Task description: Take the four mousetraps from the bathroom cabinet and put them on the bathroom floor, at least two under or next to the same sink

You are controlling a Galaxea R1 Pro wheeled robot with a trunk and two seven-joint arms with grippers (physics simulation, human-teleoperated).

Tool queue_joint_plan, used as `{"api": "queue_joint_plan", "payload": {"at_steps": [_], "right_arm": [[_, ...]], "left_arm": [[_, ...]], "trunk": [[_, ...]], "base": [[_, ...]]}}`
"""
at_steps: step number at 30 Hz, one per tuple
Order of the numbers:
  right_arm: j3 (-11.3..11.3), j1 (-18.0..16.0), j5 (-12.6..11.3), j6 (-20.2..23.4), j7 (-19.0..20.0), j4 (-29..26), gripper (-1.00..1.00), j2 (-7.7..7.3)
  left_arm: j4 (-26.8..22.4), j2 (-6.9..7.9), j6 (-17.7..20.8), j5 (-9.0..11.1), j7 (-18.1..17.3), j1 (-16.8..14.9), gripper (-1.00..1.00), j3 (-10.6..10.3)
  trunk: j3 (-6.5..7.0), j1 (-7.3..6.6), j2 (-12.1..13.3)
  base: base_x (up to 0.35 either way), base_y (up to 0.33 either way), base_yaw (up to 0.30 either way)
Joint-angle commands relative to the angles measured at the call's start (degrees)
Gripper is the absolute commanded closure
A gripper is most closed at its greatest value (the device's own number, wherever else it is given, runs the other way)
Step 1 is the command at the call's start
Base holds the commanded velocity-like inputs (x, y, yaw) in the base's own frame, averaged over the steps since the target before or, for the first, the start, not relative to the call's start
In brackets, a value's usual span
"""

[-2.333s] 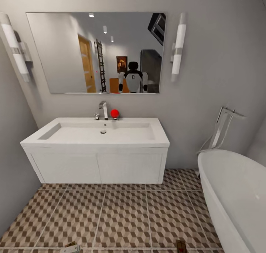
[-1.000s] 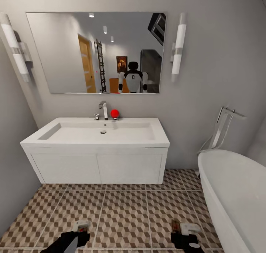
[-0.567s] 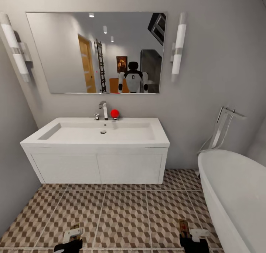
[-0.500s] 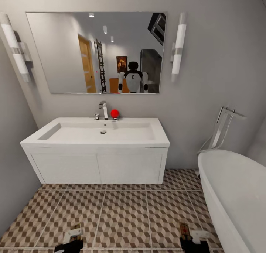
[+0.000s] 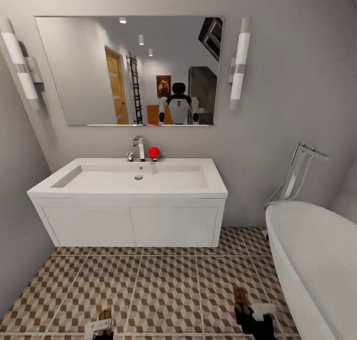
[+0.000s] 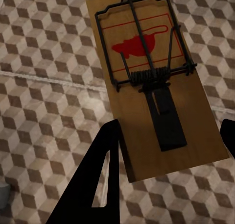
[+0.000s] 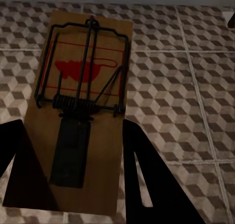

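The white sink [image 5: 128, 221] hangs on the far wall above the cube-patterned bathroom floor [image 5: 166, 290]. My left gripper [image 5: 99, 326] sits at the bottom edge of the head view, shut on a tan mousetrap [image 5: 105, 315]. The left wrist view shows that mousetrap [image 6: 147, 82] between the dark fingers [image 6: 100, 175] of the left gripper [image 6: 169, 131], over the tiles. My right gripper [image 5: 255, 314] is shut on a second mousetrap [image 5: 240, 299], seen in the right wrist view as a board [image 7: 83, 111] flanked by the right gripper [image 7: 72, 128]. The cabinet is in view.
A white bathtub [image 5: 317, 265] fills the right side, its chrome tap [image 5: 297, 173] by the wall. A mirror [image 5: 129, 69] with two wall lamps hangs over the sink. A faucet [image 5: 139, 149] and a red ball [image 5: 154, 152] stand on the sink's back rim. A grey wall closes the left.
The left gripper has pulled back toward the bottom edge of the head view since a second ago. The left one sank lower with its mousetrap; the right mousetrap shifted slightly left.
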Motion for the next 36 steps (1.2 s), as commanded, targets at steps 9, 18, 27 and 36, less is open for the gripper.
{"api": "queue_joint_plan", "payload": {"at_steps": [9, 18, 27, 36], "right_arm": [[0.0, 0.0, -0.2, -0.6, 0.6, 0.1, 1.00, 0.14], [0.0, 0.0, -0.2, -0.6, 0.5, 0.1, 1.00, 0.14], [0.0, 0.0, -0.2, -0.6, 0.5, 0.1, 1.00, 0.18], [0.0, 0.0, -0.2, -0.6, 0.5, 0.1, 1.00, 0.18]], "left_arm": [[0.2, -0.03, -0.3, 0.2, 0.1, -0.1, 1.00, -0.5], [0.2, -0.03, -0.3, 0.2, 0.1, -0.1, 1.00, -0.5], [0.0, -0.03, -0.2, 0.2, 0.2, -0.1, 1.00, -0.5], [0.0, -0.12, -0.2, 0.2, 0.3, -0.1, 1.00, -0.5]], "trunk": [[-0.06, 0.00, 0.0], [-0.06, 0.00, 0.0], [-0.06, 0.00, 0.0], [-0.06, 0.00, 0.0]], "base": [[0.000, 0.000, 0.000], [0.000, 0.000, 0.000], [0.000, 0.000, 0.000], [0.000, 0.000, 0.000]]}}
